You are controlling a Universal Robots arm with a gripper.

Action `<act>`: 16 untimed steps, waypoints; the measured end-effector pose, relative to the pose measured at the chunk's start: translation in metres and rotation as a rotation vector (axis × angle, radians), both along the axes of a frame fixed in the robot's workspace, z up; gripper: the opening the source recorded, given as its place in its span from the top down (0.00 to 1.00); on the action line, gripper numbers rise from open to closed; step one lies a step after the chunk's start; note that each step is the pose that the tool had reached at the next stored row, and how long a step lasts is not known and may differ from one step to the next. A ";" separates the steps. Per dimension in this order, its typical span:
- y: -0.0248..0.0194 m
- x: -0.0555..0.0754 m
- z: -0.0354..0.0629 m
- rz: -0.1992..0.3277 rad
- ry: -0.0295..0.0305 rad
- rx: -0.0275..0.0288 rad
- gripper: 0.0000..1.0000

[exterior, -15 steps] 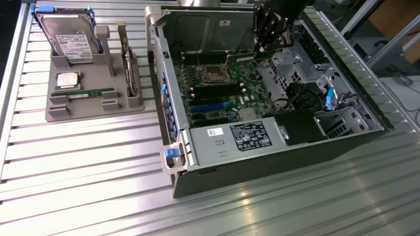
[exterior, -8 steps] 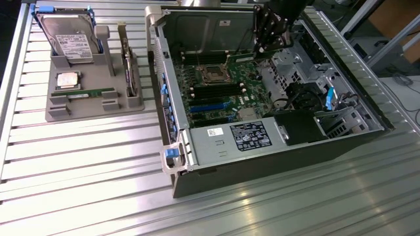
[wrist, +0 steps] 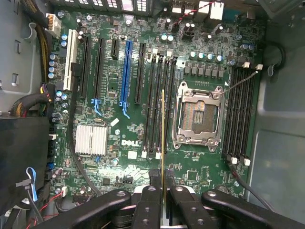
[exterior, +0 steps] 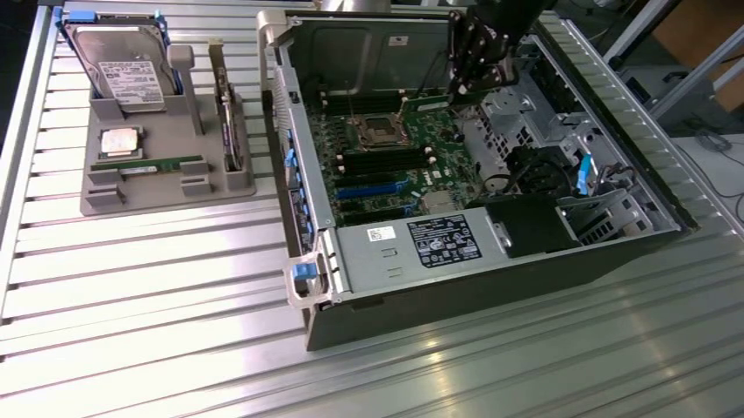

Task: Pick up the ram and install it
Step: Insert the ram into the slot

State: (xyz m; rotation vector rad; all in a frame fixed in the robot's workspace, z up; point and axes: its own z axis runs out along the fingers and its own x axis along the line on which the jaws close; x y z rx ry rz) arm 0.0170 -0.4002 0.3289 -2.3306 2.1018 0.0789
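Note:
In the wrist view my gripper [wrist: 163, 180] is shut on the ram [wrist: 163, 133], which I see edge-on as a thin green-gold strip running out between the two black fingers [wrist: 151, 198]. The strip hangs above the black memory slots [wrist: 157, 105], next to the open CPU socket [wrist: 198, 117]. In the exterior view the gripper [exterior: 465, 85] reaches down into the far end of the open computer case [exterior: 314, 287], over the motherboard [exterior: 384, 165]. Another narrow green stick [exterior: 145, 164] lies in the grey tray [exterior: 163, 202].
The grey tray on the exterior view's left also holds a hard drive [exterior: 117, 61], a square silver chip [exterior: 122, 139] and an upright card [exterior: 229, 122]. Inside the case are a power supply [exterior: 424, 244], a silver heat sink [wrist: 91, 140], cables [wrist: 33, 102] and a second bank of slots [wrist: 238, 114].

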 end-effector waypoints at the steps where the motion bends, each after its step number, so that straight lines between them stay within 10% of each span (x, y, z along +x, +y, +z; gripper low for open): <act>1: 0.0000 0.000 -0.0002 0.000 0.0000 0.0000 0.86; 16: 0.0000 0.000 -0.0044 0.000 0.0000 -0.0001 0.86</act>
